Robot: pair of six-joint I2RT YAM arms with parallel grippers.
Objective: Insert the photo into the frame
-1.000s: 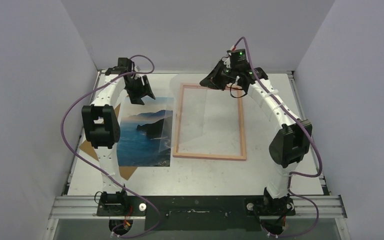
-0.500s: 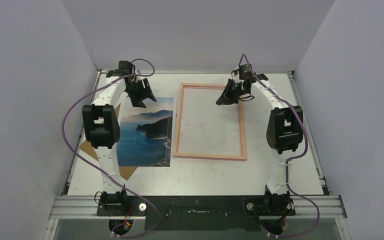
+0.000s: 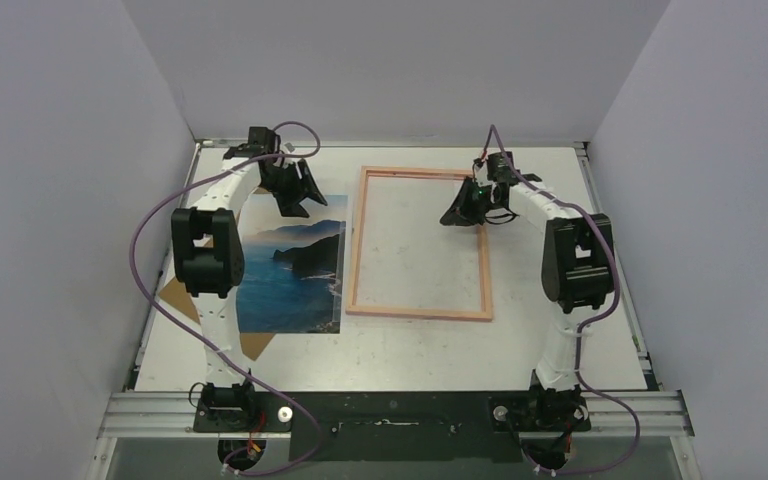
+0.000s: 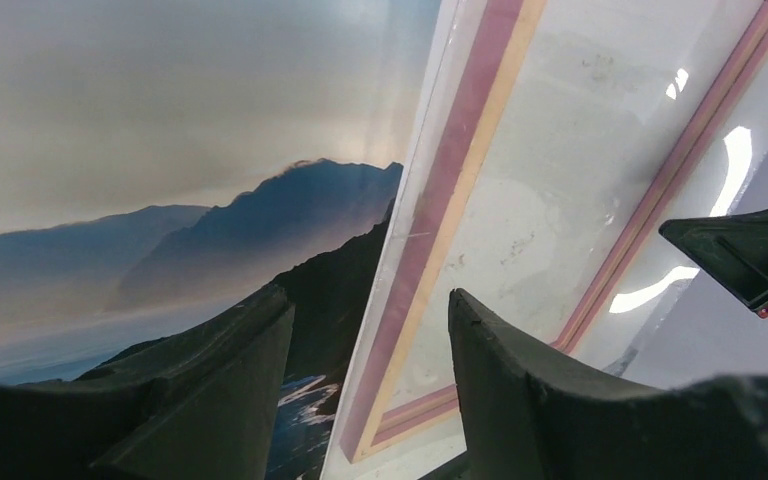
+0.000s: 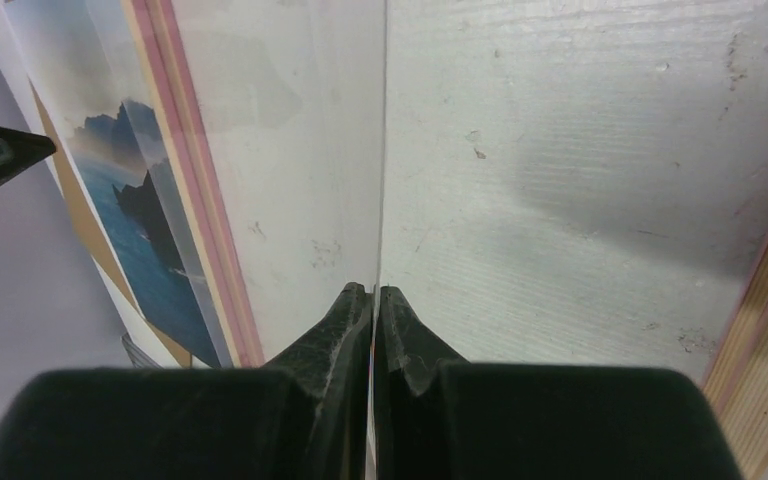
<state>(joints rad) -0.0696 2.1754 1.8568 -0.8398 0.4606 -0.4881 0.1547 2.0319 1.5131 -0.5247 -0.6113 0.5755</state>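
The photo (image 3: 290, 270) of sea and dark mountains lies flat, left of the frame (image 3: 355, 250), which lies with its peach-wood side up. My left gripper (image 3: 300, 190) is open and empty above the photo's far right edge. In the left wrist view, its gripper (image 4: 370, 320) straddles the photo (image 4: 160, 150) and the frame's left rail (image 4: 460, 170). My right gripper (image 3: 457, 210) is over the frame's far right part. In the right wrist view it (image 5: 377, 295) is shut on the edge of a thin clear pane (image 5: 290, 150), held tilted over the frame.
A brown backing board (image 3: 175, 295) lies under the photo, its corners sticking out at the left and front (image 3: 255, 345). The table's raised rim (image 3: 390, 146) runs along the back. Grey walls close in on both sides.
My right arm has dropped and swung the pane down from high over the frame's far edge to low over its right side. My left gripper has moved a little to the right.
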